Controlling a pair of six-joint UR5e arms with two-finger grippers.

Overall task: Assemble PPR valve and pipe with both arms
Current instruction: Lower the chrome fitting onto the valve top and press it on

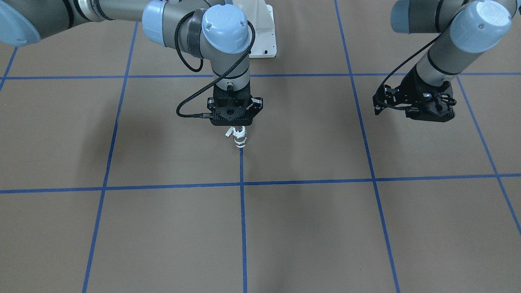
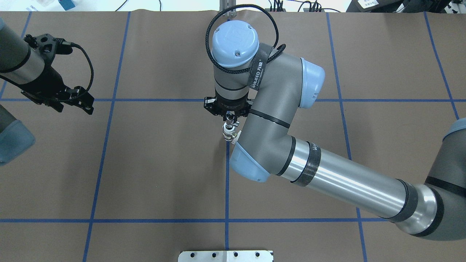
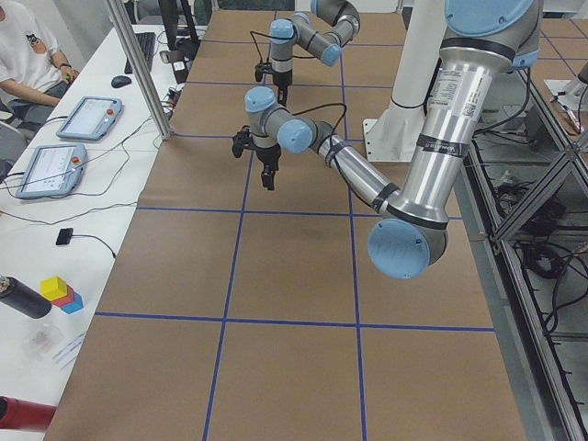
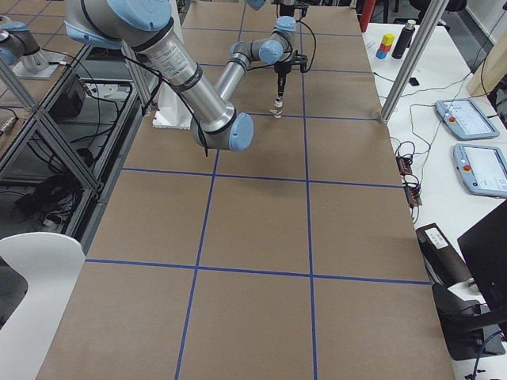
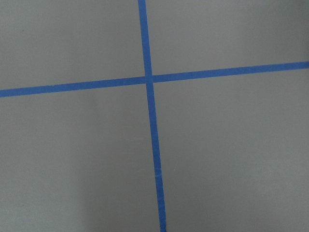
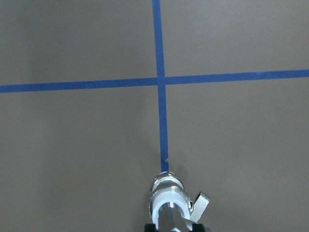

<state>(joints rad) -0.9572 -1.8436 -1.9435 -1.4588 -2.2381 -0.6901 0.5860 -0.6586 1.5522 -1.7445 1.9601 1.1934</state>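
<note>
Mid-table, away from edges, right gripper [image 1: 236,129] holds valve [image 1: 240,141].

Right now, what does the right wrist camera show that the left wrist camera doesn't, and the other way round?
Only the right wrist view shows the PPR valve. It is a white and metal fitting at the bottom edge, with its side lever sticking out to the view's right, and it is held above the table, hiding part of a blue tape line. The left wrist view shows nothing of its own: no object, just flat surface. Both show the brown table cover and a crossing of blue tape lines.
</note>
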